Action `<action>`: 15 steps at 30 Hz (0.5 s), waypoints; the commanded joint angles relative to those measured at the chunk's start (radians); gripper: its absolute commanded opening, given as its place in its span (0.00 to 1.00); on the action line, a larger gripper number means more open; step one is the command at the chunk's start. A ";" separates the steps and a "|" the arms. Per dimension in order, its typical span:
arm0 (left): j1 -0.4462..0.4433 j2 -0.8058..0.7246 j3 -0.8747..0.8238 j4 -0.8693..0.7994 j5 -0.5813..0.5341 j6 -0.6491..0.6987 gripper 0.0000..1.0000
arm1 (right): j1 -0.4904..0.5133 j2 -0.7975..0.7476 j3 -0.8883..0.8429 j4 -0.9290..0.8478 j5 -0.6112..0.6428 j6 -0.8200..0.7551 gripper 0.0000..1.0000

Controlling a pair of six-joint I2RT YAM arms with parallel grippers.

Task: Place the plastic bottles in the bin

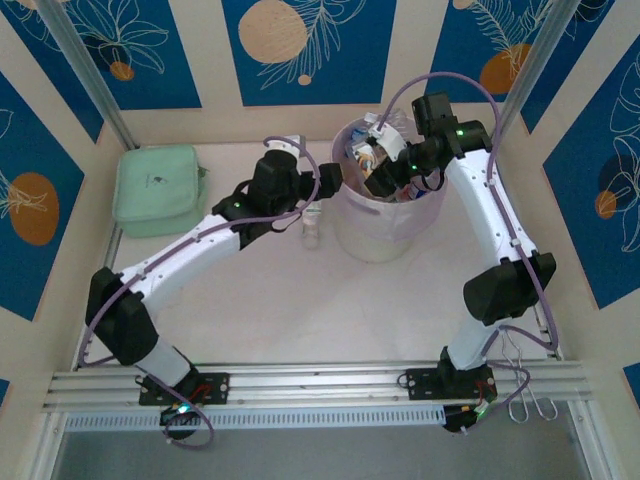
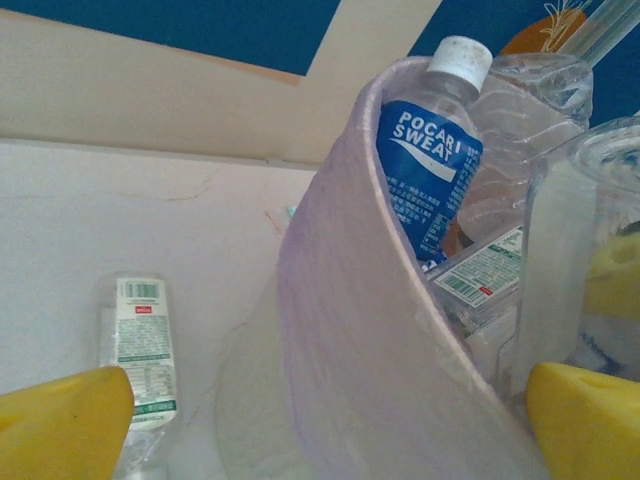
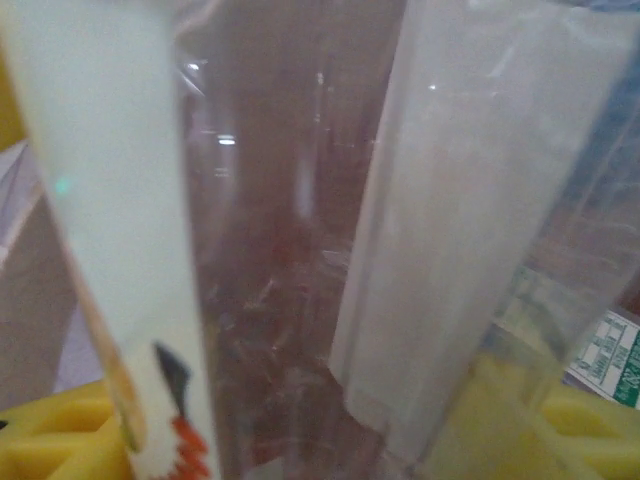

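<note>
The bin (image 1: 385, 235) stands at the back middle of the table, heaped with plastic bottles (image 1: 375, 150). My right gripper (image 1: 385, 175) hangs over its mouth. In the right wrist view a clear bottle (image 3: 300, 250) with a white label lies between its yellow fingers (image 3: 50, 440). Whether the pads press on it is hidden. My left gripper (image 1: 325, 185) is open at the bin's left rim, its fingers (image 2: 60, 420) straddling the bin wall (image 2: 370, 350). A blue-labelled bottle (image 2: 430, 170) leans inside. One flattened bottle (image 1: 312, 225) lies on the table left of the bin, also the flattened bottle (image 2: 140, 350).
A mint-green soft pouch (image 1: 155, 190) lies at the back left. Walls close in the table at the back and on both sides. Bare tabletop (image 1: 320, 310) stretches between the two arms.
</note>
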 commanded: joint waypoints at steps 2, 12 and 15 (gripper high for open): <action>0.010 -0.065 -0.029 -0.018 -0.035 0.028 1.00 | 0.003 -0.011 0.084 -0.085 -0.048 0.077 0.84; 0.022 -0.146 -0.132 -0.044 -0.076 0.024 1.00 | 0.008 -0.040 0.294 0.018 -0.022 0.216 0.93; 0.031 -0.174 -0.199 -0.032 -0.079 -0.005 1.00 | 0.027 -0.024 0.313 0.090 -0.001 0.281 0.75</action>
